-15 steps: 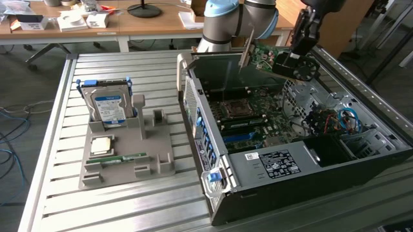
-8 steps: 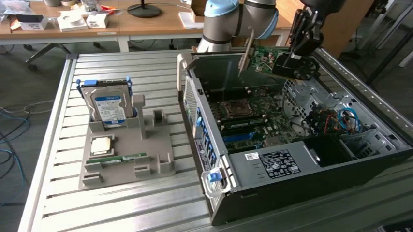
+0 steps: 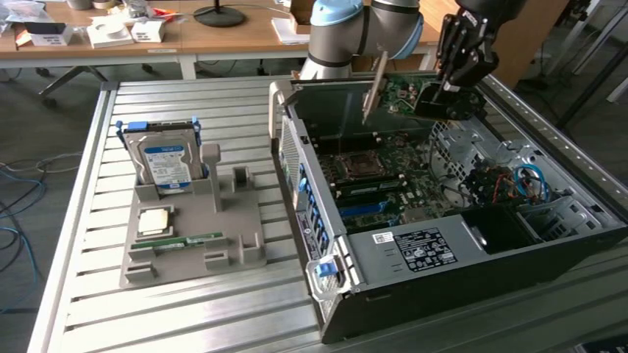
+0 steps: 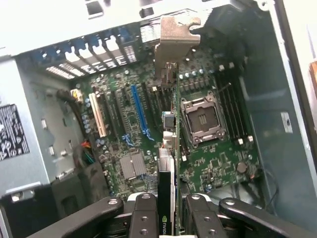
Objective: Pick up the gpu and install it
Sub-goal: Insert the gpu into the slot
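Gripper (image 3: 434,101) clamps the gpu (image 3: 395,93) upright above the far end of the open computer case (image 3: 461,301) in the exterior view. A hard drive (image 3: 167,163) stands in a grey tray (image 3: 196,261) at the exterior view's left. In the wrist view, the gpu (image 4: 167,148), edge-on between the fingers (image 4: 143,218), hangs over the motherboard (image 4: 133,119).

The arm (image 3: 358,29) stands at twelve o'clock in the exterior view, its black wrist (image 3: 476,15) toward one o'clock. The gripper (image 3: 446,88) points downward, fingers (image 4: 143,218) clamped on the gpu (image 3: 401,90).
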`<state>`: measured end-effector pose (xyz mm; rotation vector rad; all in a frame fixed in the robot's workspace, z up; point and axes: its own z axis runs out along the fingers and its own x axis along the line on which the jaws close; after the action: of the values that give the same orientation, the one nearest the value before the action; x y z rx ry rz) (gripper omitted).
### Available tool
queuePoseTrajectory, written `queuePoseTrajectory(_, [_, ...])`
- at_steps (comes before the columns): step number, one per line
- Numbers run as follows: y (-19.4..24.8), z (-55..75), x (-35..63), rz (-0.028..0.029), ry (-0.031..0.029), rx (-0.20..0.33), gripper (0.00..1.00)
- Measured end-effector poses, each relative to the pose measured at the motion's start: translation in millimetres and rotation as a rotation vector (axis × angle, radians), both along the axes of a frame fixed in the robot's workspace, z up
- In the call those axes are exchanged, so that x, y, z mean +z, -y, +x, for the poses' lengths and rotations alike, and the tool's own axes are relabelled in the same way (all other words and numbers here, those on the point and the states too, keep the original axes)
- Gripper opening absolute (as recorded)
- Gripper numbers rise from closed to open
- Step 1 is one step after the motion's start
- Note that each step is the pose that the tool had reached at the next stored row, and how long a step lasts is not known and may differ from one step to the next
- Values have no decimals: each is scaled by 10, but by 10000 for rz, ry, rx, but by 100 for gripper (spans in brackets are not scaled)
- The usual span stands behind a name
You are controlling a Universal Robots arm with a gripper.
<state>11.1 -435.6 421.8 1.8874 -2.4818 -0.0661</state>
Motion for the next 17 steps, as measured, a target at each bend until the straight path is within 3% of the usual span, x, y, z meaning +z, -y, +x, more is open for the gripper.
queuePoseTrajectory(10, [-1, 0, -14, -1, 0, 1762, 27])
queuePoseTrajectory(17, [-9, -24, -28, -4, 11, 2007, 27])
